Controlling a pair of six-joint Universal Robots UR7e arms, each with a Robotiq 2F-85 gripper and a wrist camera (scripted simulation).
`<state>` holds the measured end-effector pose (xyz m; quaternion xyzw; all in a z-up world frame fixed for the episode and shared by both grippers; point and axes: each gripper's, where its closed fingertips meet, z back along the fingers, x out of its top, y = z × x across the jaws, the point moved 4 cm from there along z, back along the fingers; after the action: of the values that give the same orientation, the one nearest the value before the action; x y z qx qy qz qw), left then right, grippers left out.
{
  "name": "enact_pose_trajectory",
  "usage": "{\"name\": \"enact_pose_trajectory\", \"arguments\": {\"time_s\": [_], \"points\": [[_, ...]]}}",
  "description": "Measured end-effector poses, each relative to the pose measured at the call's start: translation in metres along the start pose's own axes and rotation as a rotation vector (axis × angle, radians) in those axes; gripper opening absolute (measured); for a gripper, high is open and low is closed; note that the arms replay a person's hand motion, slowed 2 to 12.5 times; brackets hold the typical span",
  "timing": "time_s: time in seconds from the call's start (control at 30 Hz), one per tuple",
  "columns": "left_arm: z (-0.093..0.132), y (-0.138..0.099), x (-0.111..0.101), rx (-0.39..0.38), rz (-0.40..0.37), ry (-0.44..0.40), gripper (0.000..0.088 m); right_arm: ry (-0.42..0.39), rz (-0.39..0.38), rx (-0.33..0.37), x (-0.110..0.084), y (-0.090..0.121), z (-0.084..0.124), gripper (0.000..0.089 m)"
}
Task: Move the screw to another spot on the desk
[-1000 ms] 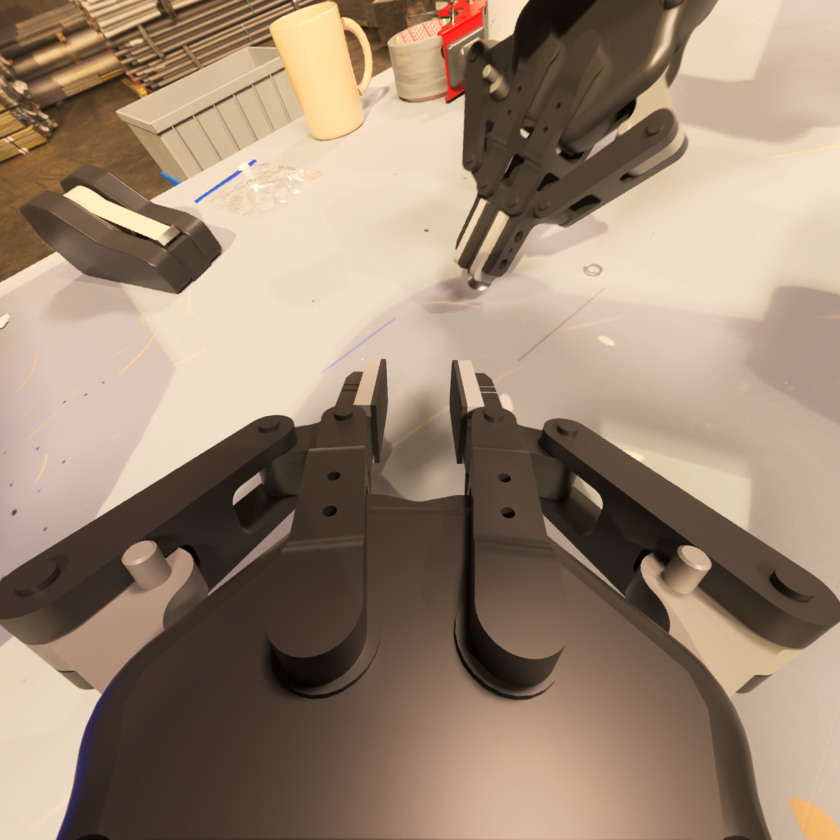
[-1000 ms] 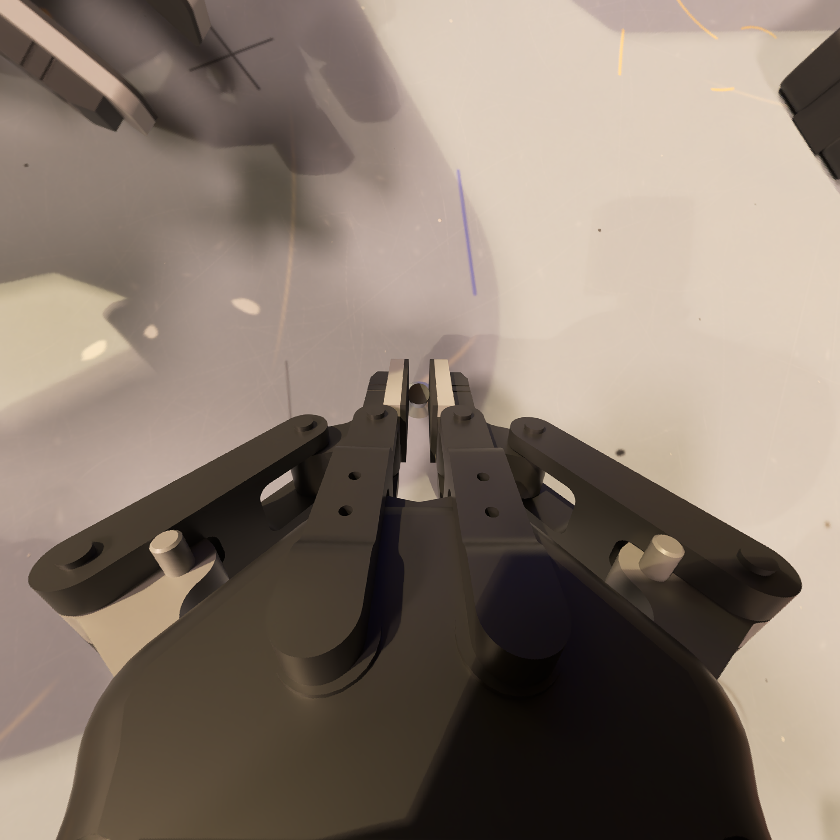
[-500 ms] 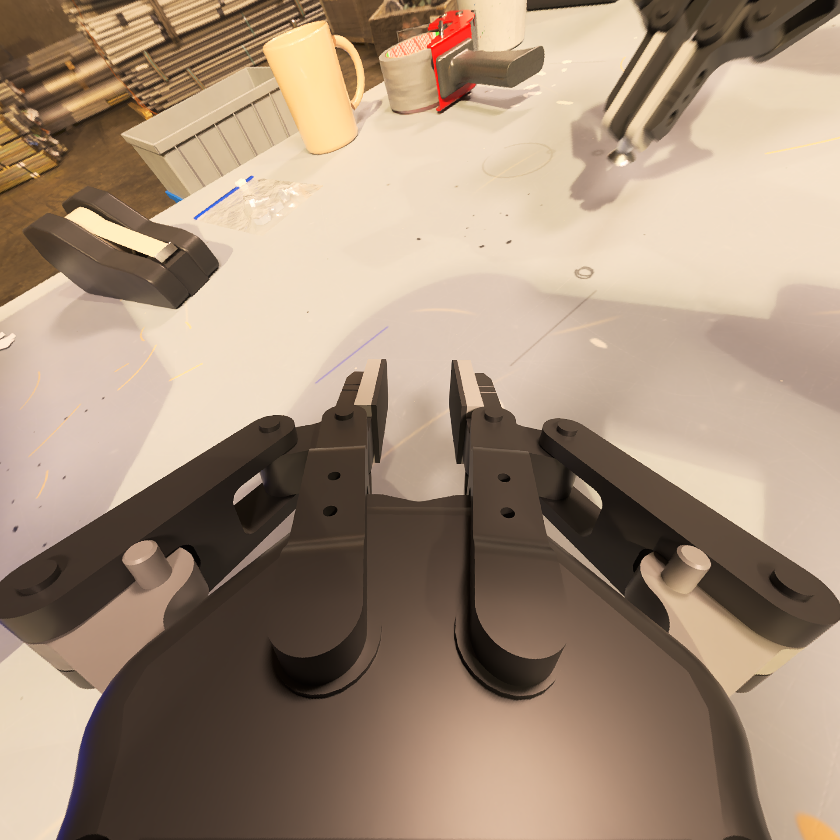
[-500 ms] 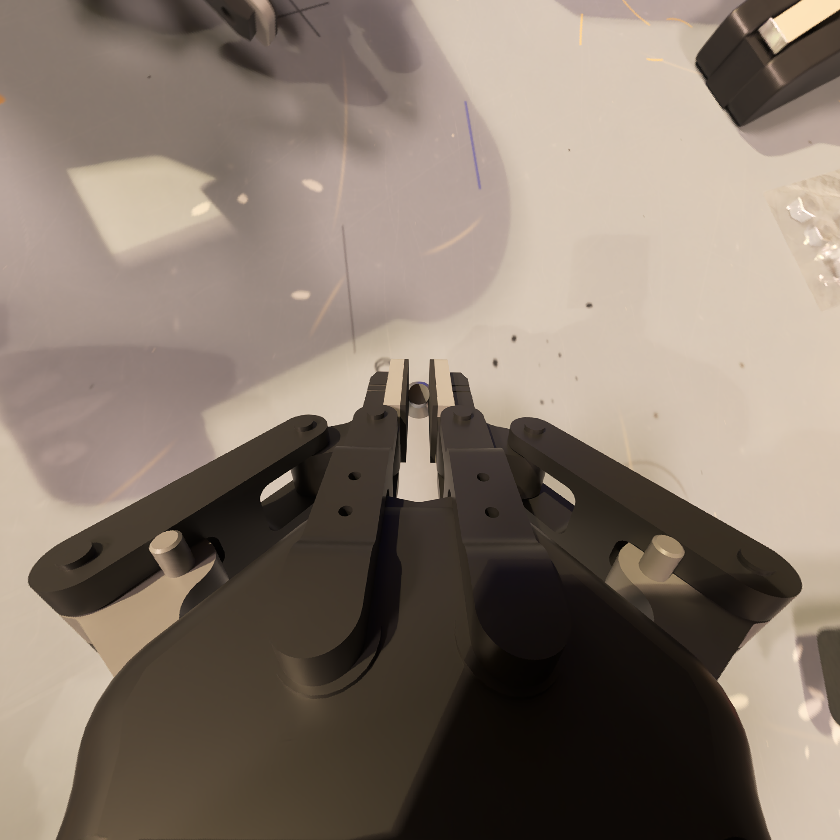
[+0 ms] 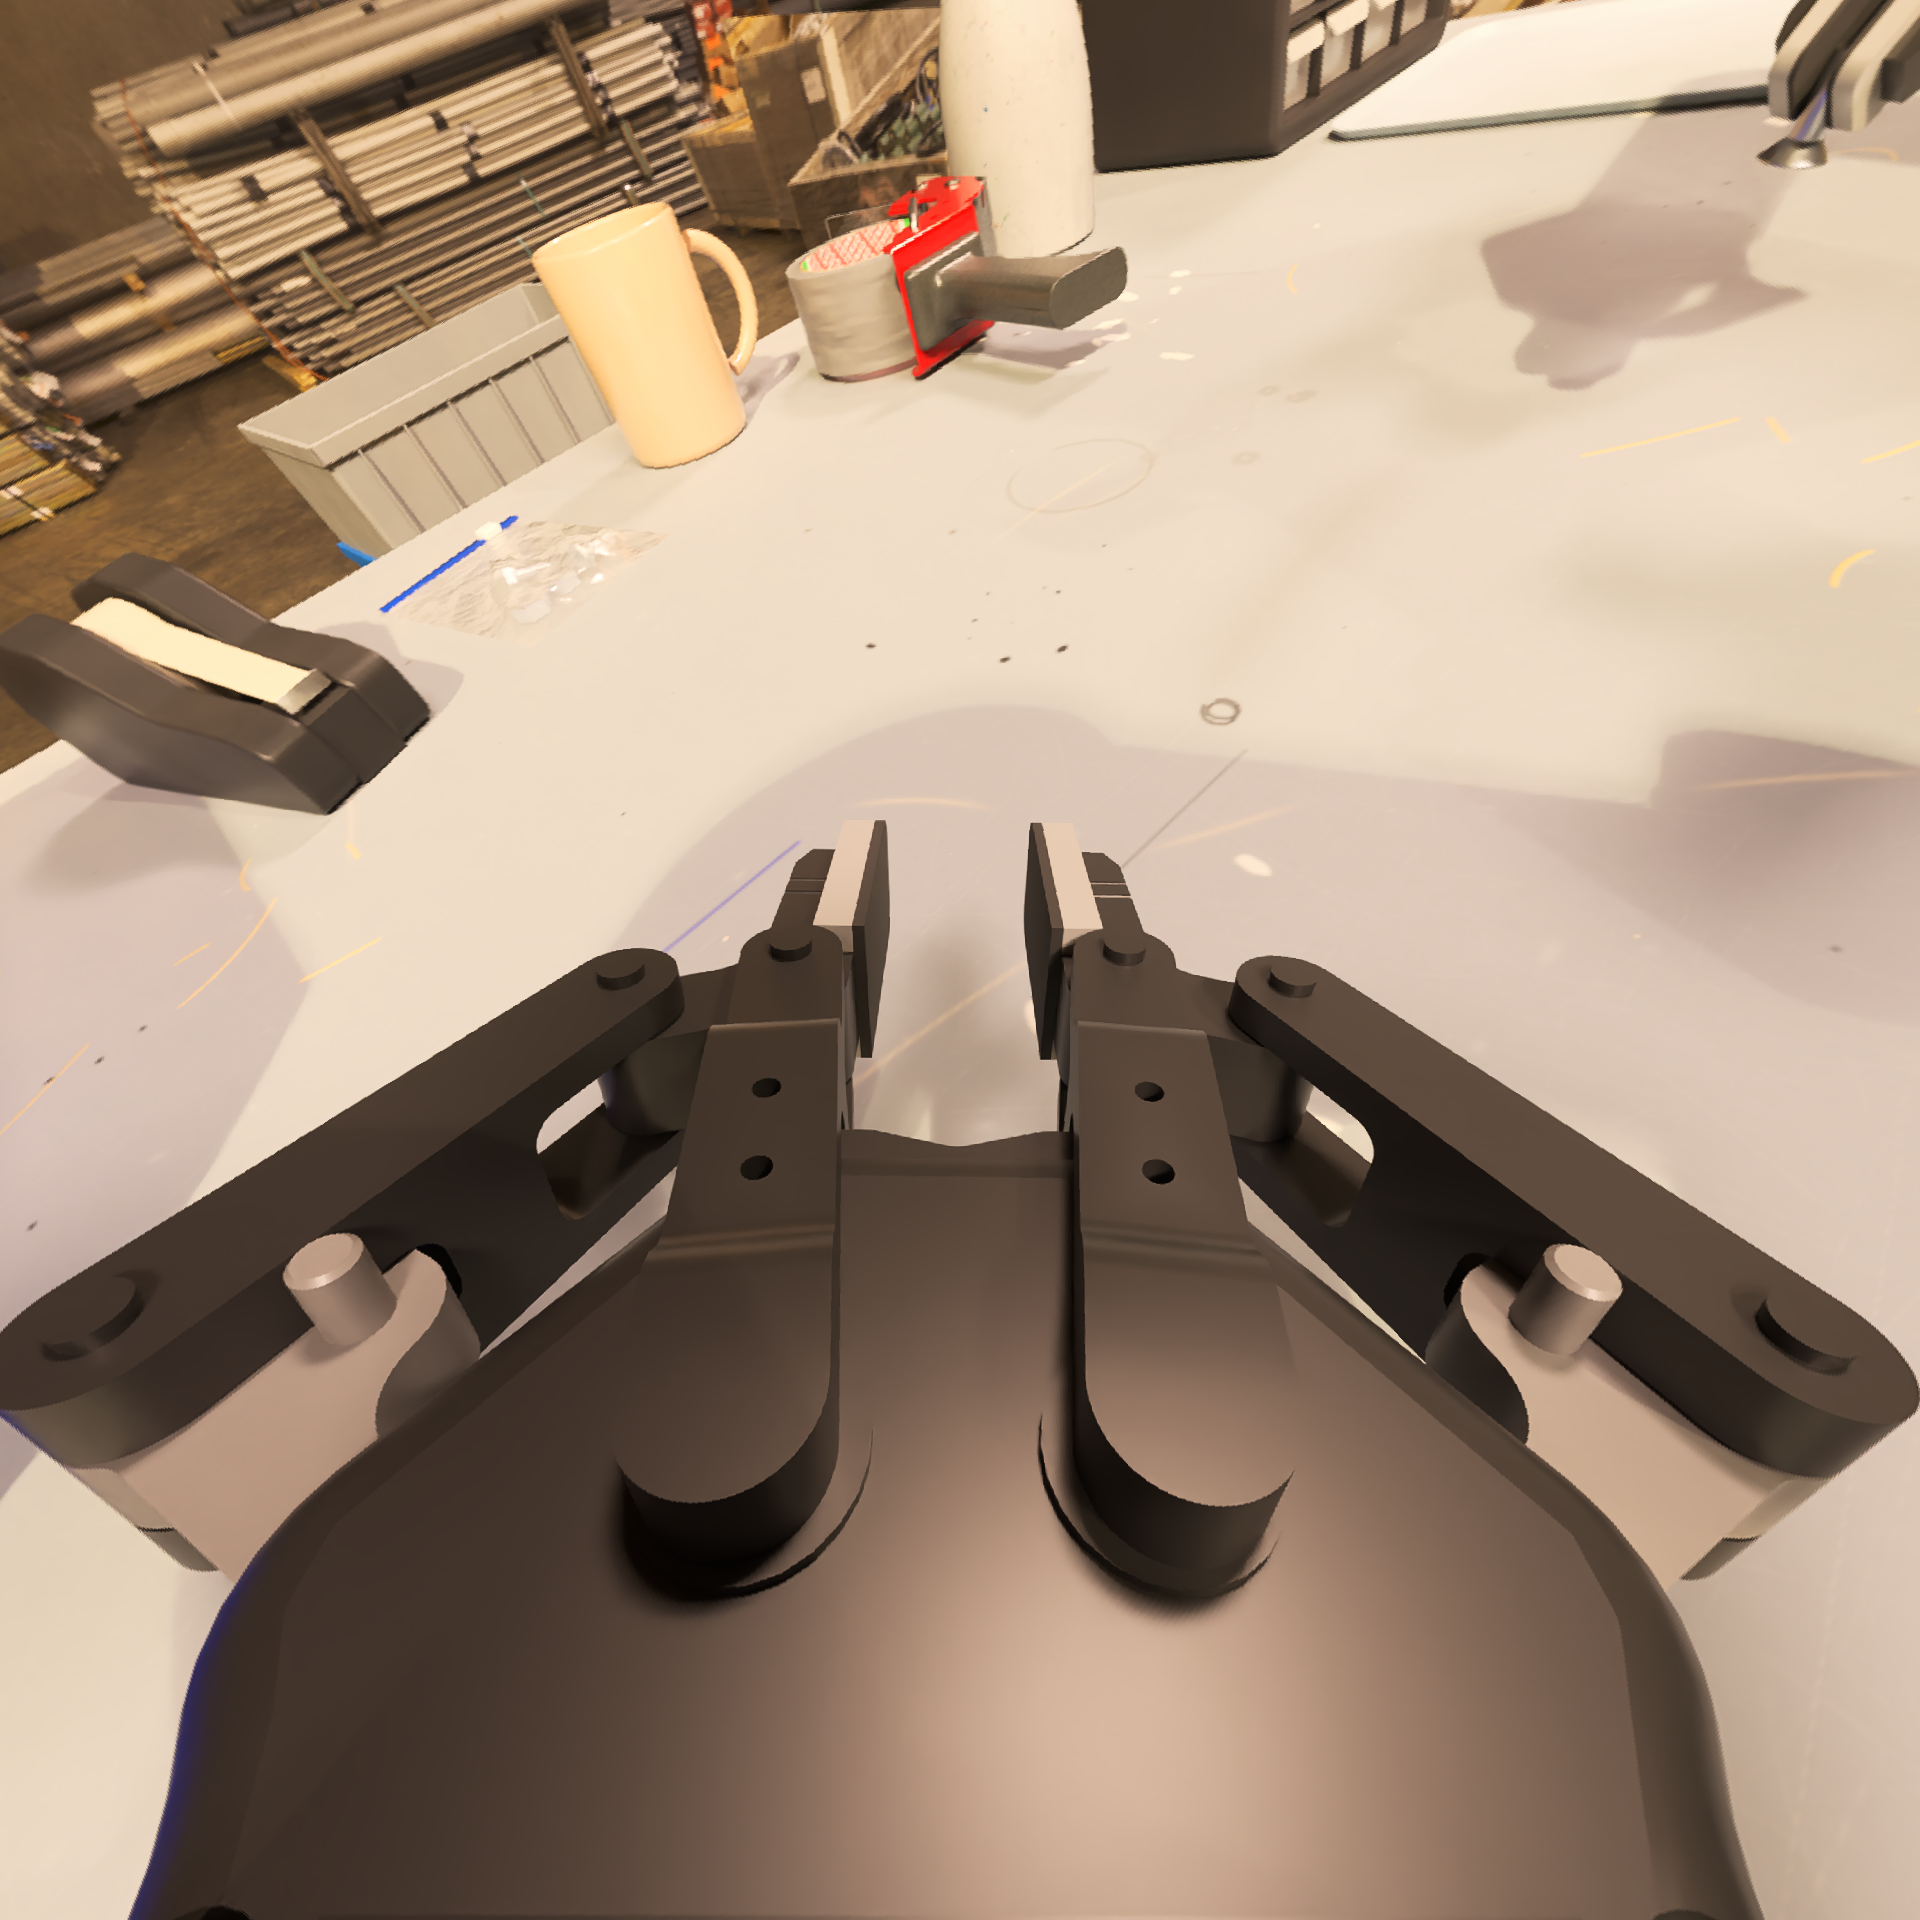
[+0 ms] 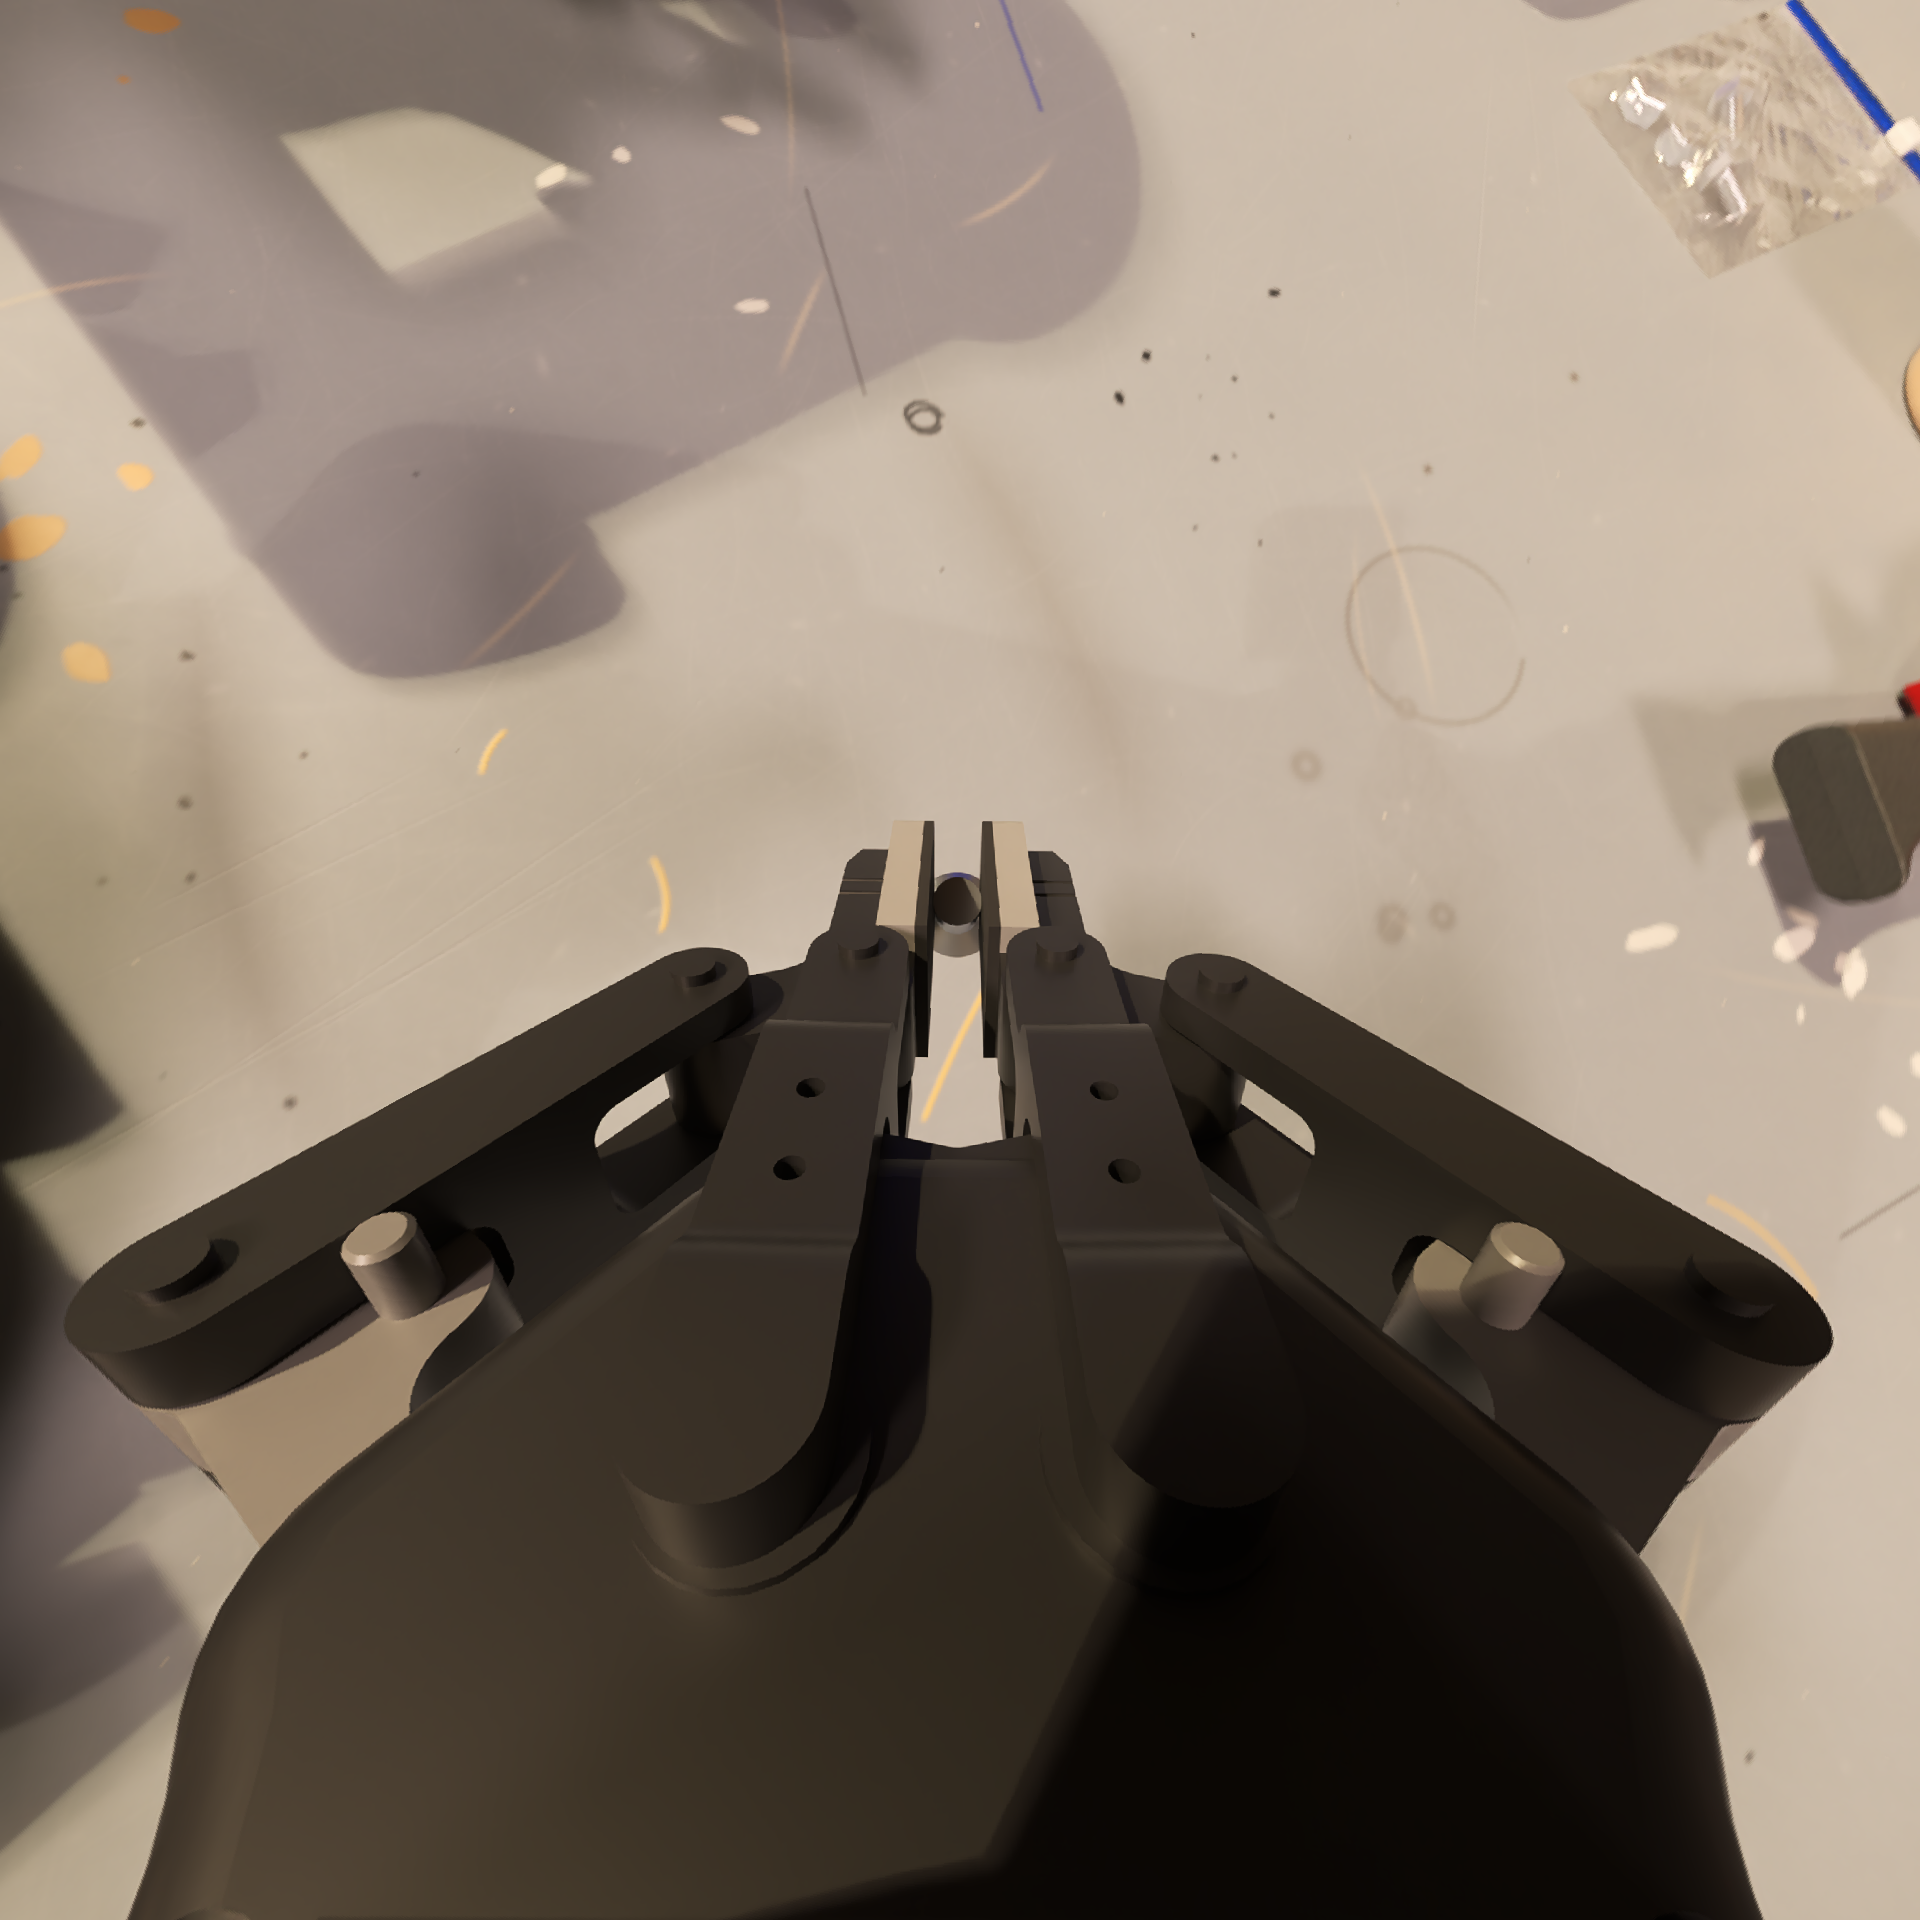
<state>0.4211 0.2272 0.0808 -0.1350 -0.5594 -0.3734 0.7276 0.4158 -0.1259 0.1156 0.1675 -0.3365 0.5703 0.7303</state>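
Observation:
A small grey metal screw (image 6: 954,914) sits clamped between the pads of my right gripper (image 6: 956,878), which holds it well above the desk (image 6: 1039,644). In the left wrist view the same gripper (image 5: 1834,73) shows at the far top right with the screw's head (image 5: 1792,154) hanging below its fingertips. My left gripper (image 5: 956,883) is open and empty, low over the desk near its front.
At the desk's left stand a black tape dispenser (image 5: 197,696), a clear bag of small parts (image 5: 530,571), a cream mug (image 5: 649,332) and a red tape gun with a grey roll (image 5: 935,281). A grey bin (image 5: 426,416) stands beyond the edge.
My right gripper has lifted the screw off the desk and carried it up and away to the far right. My left gripper has moved slightly.

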Motion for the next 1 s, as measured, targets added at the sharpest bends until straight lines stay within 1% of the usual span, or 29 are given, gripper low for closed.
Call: {"name": "enact_pose_trajectory", "arguments": {"time_s": [0.1,0.23,0.43,0.6,0.77,0.9,1.0], "points": [[-0.004,-0.007,0.004,-0.02,0.004,-0.009,0.024,-0.006,-0.025,-0.002,-0.016,0.01,0.013,0.0079],[-0.011,-0.019,0.011,-0.051,0.002,-0.013,0.024,0.004,-0.032,-0.017,-0.033,0.022,0.024,0.0079],[-0.022,-0.04,0.021,-0.109,-0.016,-0.009,0.0239,0.041,-0.019,-0.035,-0.052,0.04,0.027,0.0079],[-0.033,-0.062,0.031,-0.166,-0.022,-0.01,0.0237,0.051,-0.025,-0.035,-0.062,0.049,0.025,0.0079],[-0.045,-0.089,0.042,-0.25,0.007,-0.015,0.0234,0.04,-0.04,-0.011,-0.068,0.057,0.022,0.0079],[-0.054,-0.115,0.051,-0.342,0.043,-0.012,0.0232,0.036,-0.042,-0.022,-0.072,0.058,0.021,0.0079],[-0.061,-0.134,0.056,-0.413,0.058,0.006,0.023,0.036,-0.036,-0.026,-0.074,0.058,0.02,0.0079]]}}
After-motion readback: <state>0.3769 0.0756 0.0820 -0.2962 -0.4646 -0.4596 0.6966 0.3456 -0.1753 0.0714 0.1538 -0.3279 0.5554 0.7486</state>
